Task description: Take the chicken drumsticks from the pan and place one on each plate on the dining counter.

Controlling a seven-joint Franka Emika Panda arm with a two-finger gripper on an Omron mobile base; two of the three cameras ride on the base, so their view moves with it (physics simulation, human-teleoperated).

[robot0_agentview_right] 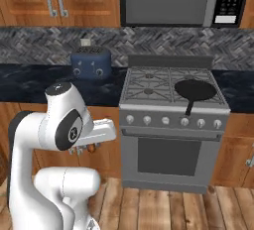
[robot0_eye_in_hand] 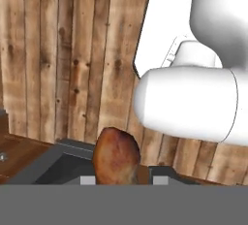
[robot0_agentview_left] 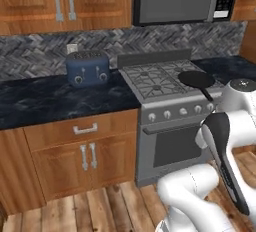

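Note:
A golden-brown chicken drumstick (robot0_eye_in_hand: pixel 115 155) sits between my fingertips, and my gripper (robot0_eye_in_hand: pixel 123 180) is shut on it, pointing down at the wooden floor. From the right base view the gripper (robot0_agentview_right: pixel 82 149) hangs low beside my own arm, left of the oven, with a bit of the brown drumstick (robot0_agentview_right: pixel 91 148) showing under it. The black pan (robot0_agentview_left: pixel 196 79) (robot0_agentview_right: pixel 196 90) rests on the stove's front right burner, handle toward me, and its inside looks bare. The second drumstick, the plates and the dining counter are out of view.
A steel stove (robot0_agentview_right: pixel 171 120) with an oven door stands ahead, with a microwave (robot0_agentview_right: pixel 171 1) above it. A blue toaster (robot0_agentview_left: pixel 88 68) sits on the dark counter (robot0_agentview_left: pixel 50 98) to the left. Wooden cabinets (robot0_agentview_left: pixel 85 156) run below, over plank floor (robot0_agentview_right: pixel 168 209).

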